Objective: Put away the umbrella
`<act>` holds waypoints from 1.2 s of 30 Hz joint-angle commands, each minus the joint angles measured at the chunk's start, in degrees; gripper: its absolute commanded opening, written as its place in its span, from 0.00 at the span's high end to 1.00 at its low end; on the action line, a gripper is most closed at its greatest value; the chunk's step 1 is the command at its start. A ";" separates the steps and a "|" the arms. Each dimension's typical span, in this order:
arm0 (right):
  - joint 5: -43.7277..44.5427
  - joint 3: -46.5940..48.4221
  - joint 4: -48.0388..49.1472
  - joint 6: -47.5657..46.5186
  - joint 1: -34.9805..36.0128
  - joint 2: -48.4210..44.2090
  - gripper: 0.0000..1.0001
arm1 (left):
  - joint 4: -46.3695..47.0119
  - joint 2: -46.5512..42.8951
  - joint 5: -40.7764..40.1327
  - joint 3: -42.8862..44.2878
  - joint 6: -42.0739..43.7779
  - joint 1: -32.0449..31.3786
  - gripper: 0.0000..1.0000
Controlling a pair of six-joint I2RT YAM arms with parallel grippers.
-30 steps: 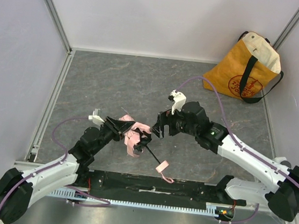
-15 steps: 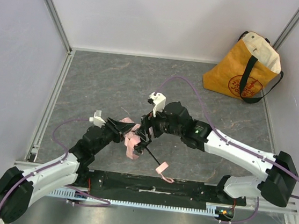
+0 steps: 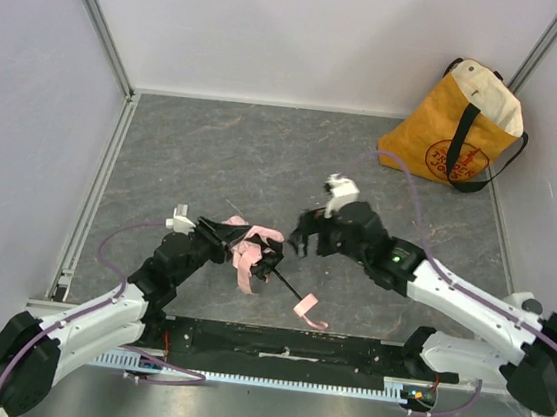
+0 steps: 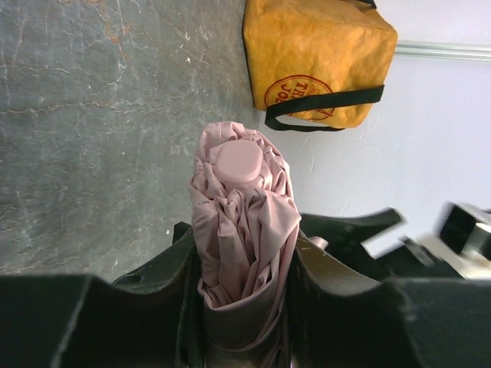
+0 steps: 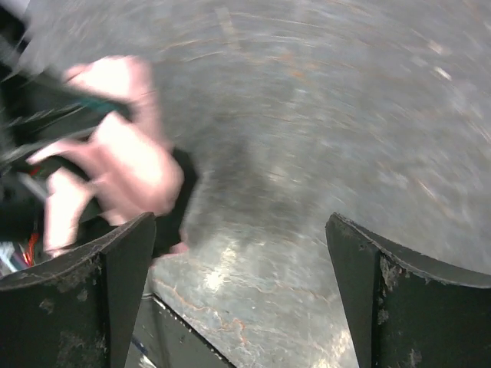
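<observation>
Left end effector [image 4: 242,322] pinches the folded pink umbrella [image 4: 244,222] near the front of the worktop [image 3: 224,152]. Your left wrist view shows its cap [image 4: 238,161]; only overhead shows the shaft [image 3: 288,287] and handle [image 3: 305,306]. Your right end effector [image 5: 238,276] gapes empty beside it, its view blurred.

Red round print [image 4: 301,93] on the yellow tote bag [image 4: 322,38] shows only "TR", "JO"

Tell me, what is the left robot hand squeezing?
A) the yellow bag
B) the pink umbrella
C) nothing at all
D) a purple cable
B: in the left wrist view the left gripper is closed around the folded pink umbrella, whose fabric sits pinched between its two fingers.
</observation>
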 commanded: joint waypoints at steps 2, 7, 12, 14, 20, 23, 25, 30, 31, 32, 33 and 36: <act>-3.50 -10.91 3.47 22.67 -11.44 -8.00 0.02 | 11.04 -1.17 1.75 -1.91 -7.82 -0.04 0.98; -12.04 -14.96 9.88 34.35 -13.74 -8.87 0.02 | 14.46 -2.48 0.62 -1.21 -13.62 -0.04 0.98; -15.81 -24.80 29.72 57.89 -14.10 -10.82 0.22 | 30.26 1.11 -2.37 -0.95 -15.39 -0.04 0.98; -17.84 -24.90 34.57 64.50 -13.48 -7.93 0.24 | 32.92 3.65 -1.85 -0.25 -15.91 -0.04 0.98; -18.29 -24.99 42.16 82.34 -7.25 -0.54 0.27 | 34.59 7.35 -1.93 2.65 -15.40 -0.13 0.98; -14.87 -24.11 38.30 87.37 -3.29 -0.18 0.26 | 33.28 7.44 -1.94 4.50 -14.08 -0.04 0.98; -14.94 -24.37 38.54 89.22 -2.32 0.52 0.26 | 33.45 7.88 -1.76 5.38 -13.72 -0.04 0.98; -11.69 -27.10 36.53 92.92 -0.91 -0.18 0.27 | 33.11 8.94 -1.41 7.75 -12.23 -0.13 0.98; -12.39 -26.66 37.22 92.75 -0.82 0.60 0.28 | 33.10 9.55 -1.24 8.28 -12.23 -0.04 0.98; -13.09 -26.40 38.10 92.66 -0.30 1.57 0.28 | 33.88 9.90 -0.97 8.46 -12.23 0.05 0.98; -13.53 -26.40 38.72 92.83 0.23 2.19 0.28 | 34.68 10.34 -1.14 8.55 -12.23 -0.04 0.98; -12.75 -28.24 41.27 95.20 1.38 3.51 0.37 | 35.12 10.61 -1.41 8.63 -12.05 -0.04 0.98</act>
